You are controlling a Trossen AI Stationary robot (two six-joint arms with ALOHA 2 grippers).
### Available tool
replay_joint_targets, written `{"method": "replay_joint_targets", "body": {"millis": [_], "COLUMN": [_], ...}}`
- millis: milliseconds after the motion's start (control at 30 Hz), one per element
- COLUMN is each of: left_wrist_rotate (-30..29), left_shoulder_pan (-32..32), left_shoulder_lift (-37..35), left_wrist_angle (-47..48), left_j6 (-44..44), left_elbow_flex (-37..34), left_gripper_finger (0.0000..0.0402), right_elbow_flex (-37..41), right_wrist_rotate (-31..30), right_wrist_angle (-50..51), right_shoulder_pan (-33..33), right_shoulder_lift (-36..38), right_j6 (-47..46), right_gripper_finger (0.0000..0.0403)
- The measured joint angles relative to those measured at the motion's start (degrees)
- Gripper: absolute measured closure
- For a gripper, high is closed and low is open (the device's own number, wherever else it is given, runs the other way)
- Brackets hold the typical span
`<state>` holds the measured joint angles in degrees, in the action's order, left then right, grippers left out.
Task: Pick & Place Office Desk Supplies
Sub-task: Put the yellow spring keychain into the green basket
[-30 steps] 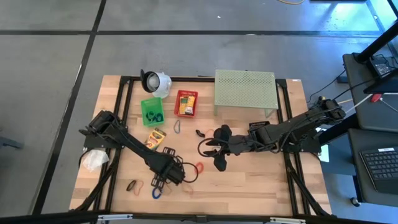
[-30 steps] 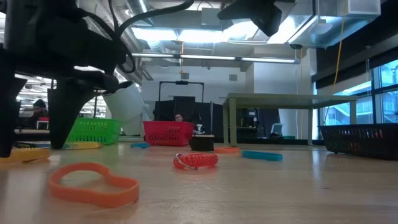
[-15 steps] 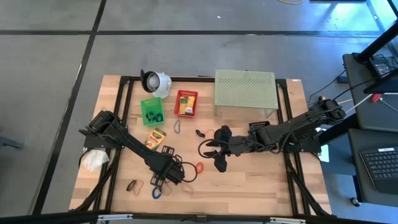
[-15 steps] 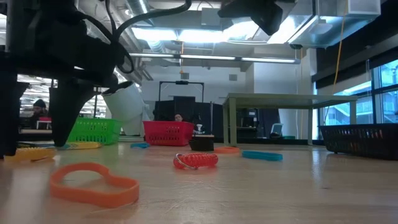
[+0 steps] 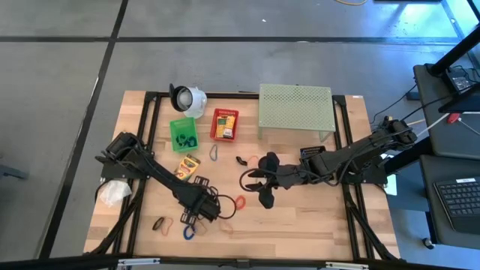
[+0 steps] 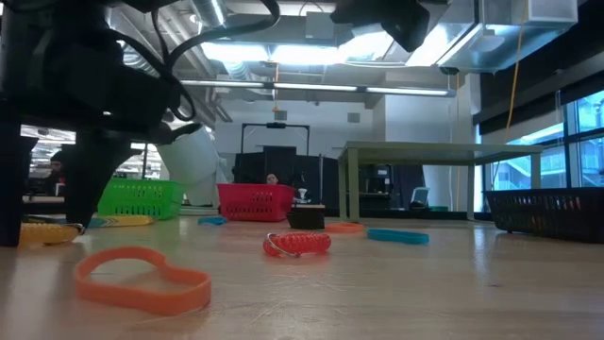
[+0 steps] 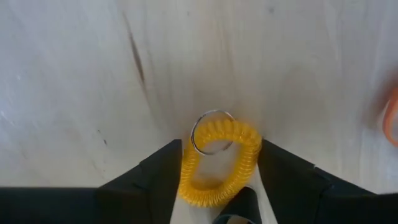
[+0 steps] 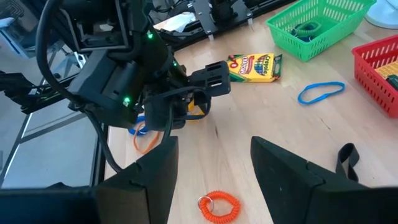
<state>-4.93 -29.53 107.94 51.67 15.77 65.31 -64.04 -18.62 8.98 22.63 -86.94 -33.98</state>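
Near the table's front edge, your left gripper [image 7: 217, 186] straddles a yellow coil wristband [image 7: 219, 158], fingers spread; your right gripper [image 5: 260, 180] waits mid-table, fingers parted too.

Left claw [image 7: 219, 186] low at table, fingers spread; right claw [image 8: 211, 168] raised mid-table, open.

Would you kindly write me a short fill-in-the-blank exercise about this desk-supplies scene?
1. The coiled loop between the left gripper's fingers is ____.
2. On the table, the crayon box lies nearest the ____ basket.
3. The right gripper's fingers stand ____, holding nothing.
4. The coil lying before the right gripper is ____.

Missing words: yellow; green; open; orange
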Motion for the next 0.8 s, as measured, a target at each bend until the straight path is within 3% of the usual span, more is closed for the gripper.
{"method": "replay_joint_targets", "body": {"millis": [467,800], "left_wrist_rotate": [0.63,-2.96], "left_shoulder_pan": [-0.1,0.03], "left_shoulder_lift": [0.17,0.74], "left_wrist_angle": [-0.49,0.53], "left_j6": [2.25,-0.16], "left_elbow_flex": [-0.12,3.29], "left_gripper_finger": [0.0374,0.0394], "right_elbow_flex": [0.01,0.0], "right_wrist_rotate": [-0.01,0.0], "right_wrist_angle": [-0.45,-0.59], "right_shoulder_pan": [-0.02,-0.02], "right_shoulder_lift": [0.0,-0.01], "right_j6": [0.2,0.42], "right_gripper_finger": [0.0199,0.0199]}}
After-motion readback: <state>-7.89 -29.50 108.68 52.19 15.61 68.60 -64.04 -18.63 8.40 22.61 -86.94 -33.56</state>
